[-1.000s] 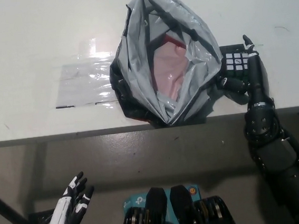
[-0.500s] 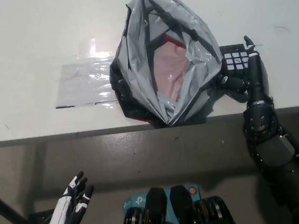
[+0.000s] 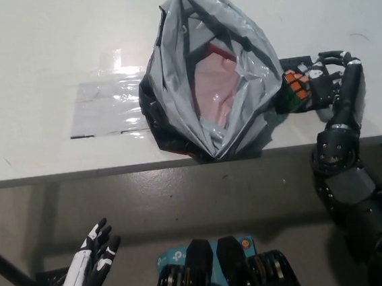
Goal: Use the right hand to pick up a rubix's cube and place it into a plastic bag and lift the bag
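A Rubik's cube [image 3: 297, 87] with black edges and orange and white stickers is tipped up just right of the bag, and my black right hand [image 3: 327, 82] is shut on it, fingers curled over its top and right side. The grey plastic bag [image 3: 205, 81] stands open on the white table [image 3: 47, 55], its mouth facing me, with pink lining showing inside. The cube touches or nearly touches the bag's right wall. My white left hand [image 3: 91, 264] rests open below the table edge at the lower left.
A clear, shiny plastic sheet [image 3: 106, 107] lies flat on the table left of the bag. The table's front edge [image 3: 79, 173] runs across the picture below the bag. A faint mark [image 3: 360, 35] sits at the table's far right.
My right hand has turned and closed its fingers around the cube. The cube has tilted up, now showing orange stickers, and shifted slightly toward the bag. The left hand has not moved.
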Available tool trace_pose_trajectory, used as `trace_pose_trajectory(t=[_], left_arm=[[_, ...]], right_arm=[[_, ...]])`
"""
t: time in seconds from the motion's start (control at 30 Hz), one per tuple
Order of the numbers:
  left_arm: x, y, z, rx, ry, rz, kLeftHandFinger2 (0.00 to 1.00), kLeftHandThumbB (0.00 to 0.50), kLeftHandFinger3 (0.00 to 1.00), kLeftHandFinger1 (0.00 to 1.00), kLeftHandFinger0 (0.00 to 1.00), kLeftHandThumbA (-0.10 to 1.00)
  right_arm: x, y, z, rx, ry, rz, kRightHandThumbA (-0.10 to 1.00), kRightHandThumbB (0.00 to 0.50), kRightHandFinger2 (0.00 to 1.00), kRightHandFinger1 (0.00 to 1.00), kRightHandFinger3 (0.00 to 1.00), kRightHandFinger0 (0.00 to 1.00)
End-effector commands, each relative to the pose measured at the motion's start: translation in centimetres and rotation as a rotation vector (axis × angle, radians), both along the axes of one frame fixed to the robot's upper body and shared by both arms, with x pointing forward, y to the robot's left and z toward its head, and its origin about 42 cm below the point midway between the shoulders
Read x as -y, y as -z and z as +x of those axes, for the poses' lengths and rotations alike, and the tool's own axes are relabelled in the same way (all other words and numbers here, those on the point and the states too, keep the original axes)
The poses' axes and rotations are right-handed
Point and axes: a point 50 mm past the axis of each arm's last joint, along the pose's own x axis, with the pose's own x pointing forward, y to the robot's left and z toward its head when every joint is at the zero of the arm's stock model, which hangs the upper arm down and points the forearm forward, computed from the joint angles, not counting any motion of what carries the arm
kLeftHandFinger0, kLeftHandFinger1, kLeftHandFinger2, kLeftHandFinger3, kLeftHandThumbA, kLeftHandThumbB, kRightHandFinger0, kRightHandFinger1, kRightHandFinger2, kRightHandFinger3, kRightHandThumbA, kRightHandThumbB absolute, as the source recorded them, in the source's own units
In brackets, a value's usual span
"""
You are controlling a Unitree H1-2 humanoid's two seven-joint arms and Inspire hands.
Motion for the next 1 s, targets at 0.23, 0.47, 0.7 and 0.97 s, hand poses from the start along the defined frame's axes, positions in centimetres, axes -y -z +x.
trace_pose_trajectory(t=[0.23,0.47,0.7,0.97], left_arm=[[0.2,-1.6,0.8,0.069,0.012,0.009,1.00,0.137,1.00,1.00,1.00,0.86],[0.1,-1.5,0.8,0.069,0.010,0.003,1.00,0.125,1.00,1.00,1.00,0.85],[0.2,-1.4,0.8,0.057,0.005,-0.001,1.00,0.120,1.00,1.00,1.00,0.86],[0.2,-1.5,0.9,0.065,0.013,0.007,1.00,0.128,1.00,1.00,1.00,0.87]], right_arm=[[-0.8,-3.0,1.3,0.125,0.029,0.119,-0.10,0.179,0.62,0.19,0.67,0.00],[-0.4,-3.0,1.3,0.130,0.043,0.178,-0.10,0.168,0.65,0.18,0.74,0.00],[-0.7,-4.3,0.8,0.191,-0.100,0.101,0.45,0.282,1.00,0.77,1.00,0.54],[-1.8,-6.9,-2.7,0.277,-0.441,-0.182,1.00,0.500,1.00,1.00,1.00,1.00]])
